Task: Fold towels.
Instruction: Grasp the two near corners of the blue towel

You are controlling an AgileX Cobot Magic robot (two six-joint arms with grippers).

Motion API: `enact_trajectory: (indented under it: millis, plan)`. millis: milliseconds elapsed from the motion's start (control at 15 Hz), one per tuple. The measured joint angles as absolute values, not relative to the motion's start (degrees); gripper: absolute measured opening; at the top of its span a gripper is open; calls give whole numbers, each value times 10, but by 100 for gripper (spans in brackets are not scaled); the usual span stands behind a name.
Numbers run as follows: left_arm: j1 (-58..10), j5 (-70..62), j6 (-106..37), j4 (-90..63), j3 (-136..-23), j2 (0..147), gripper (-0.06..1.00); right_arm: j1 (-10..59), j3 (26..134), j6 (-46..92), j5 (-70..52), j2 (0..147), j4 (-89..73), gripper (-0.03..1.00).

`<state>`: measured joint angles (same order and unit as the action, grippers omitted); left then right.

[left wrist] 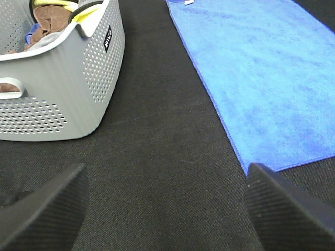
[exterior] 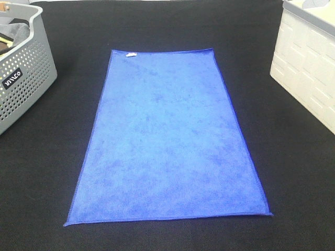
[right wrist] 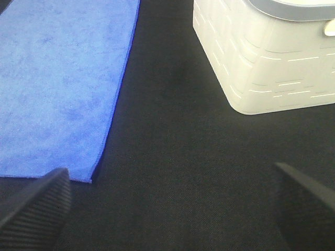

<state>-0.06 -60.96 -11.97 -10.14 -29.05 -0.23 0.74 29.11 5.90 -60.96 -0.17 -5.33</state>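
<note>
Towel: flat on worktop; likely light, limp. Pinch near-edge corners at hem. Left gripper, right gripper: jaws apart, empty.

Counter, black cloth-covered: 1 blue towel flat at centre; grey basket at 10 o'clock; white bin at 2 o'clock.
</note>
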Motion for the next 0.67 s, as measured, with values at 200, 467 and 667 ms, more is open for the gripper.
enact_trajectory:
  millis: [200, 467, 667]
  plan:
    - [-1, -610, -120, -101, -290, -2, 78, 7, 291, 59, -610, -2, -53, 96]
    - [-1, -610, -120, -101, -290, -2, 78, 7, 291, 59, -610, -2, -53, 96]
    - [-1, -610, -120, -101, -290, -2, 78, 7, 291, 59, -610, -2, -53, 96]
